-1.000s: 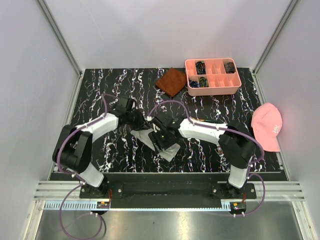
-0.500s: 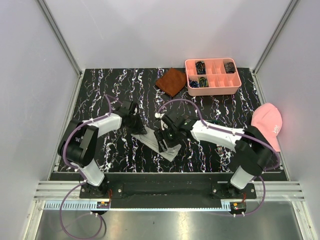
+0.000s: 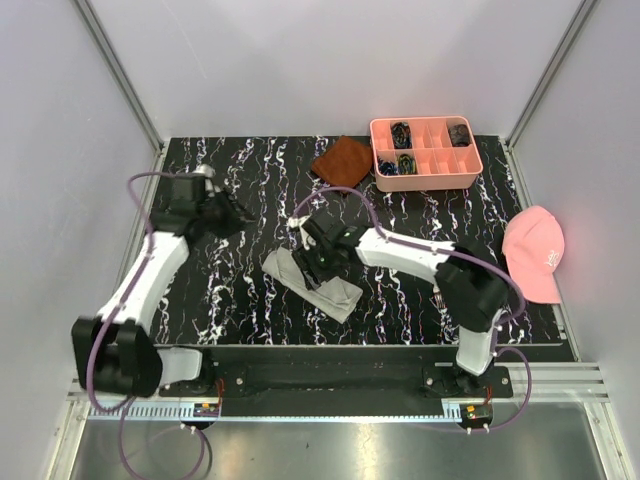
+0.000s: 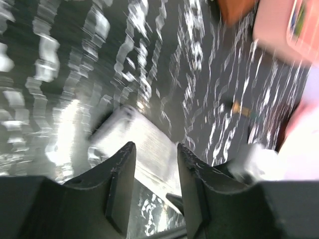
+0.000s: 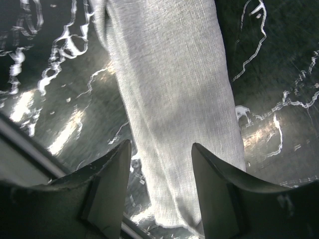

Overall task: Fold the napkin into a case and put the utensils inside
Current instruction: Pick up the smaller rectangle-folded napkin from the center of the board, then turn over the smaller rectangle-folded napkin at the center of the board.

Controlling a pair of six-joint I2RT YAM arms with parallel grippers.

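The napkin (image 3: pixel 312 283) lies as a narrow, layered light grey strip, the case, near the table's middle front. My right gripper (image 3: pixel 313 261) hovers open over its far half. In the right wrist view the strip (image 5: pixel 172 94) runs lengthwise between the spread jaws of that gripper (image 5: pixel 162 149). My left gripper (image 3: pixel 232 216) stands open well to the left of the cloth, with nothing between its fingers. Its blurred wrist view shows the napkin (image 4: pixel 142 142) beyond the open jaws of the left gripper (image 4: pixel 155 149) and a slim gold-ended utensil (image 4: pixel 240 107) further off. A small silver fork (image 3: pixel 438 297) peeks out beside the right arm.
At the back right stands a pink compartment tray (image 3: pixel 425 180), with a rust-brown cloth (image 3: pixel 343 163) to its left. A pink cap (image 3: pixel 535 252) lies at the right edge. White walls enclose the black marbled table on three sides.
My left arm has swung away from the napkin to the far left and its jaws have opened. The right gripper has shifted slightly along the strip and stays open.
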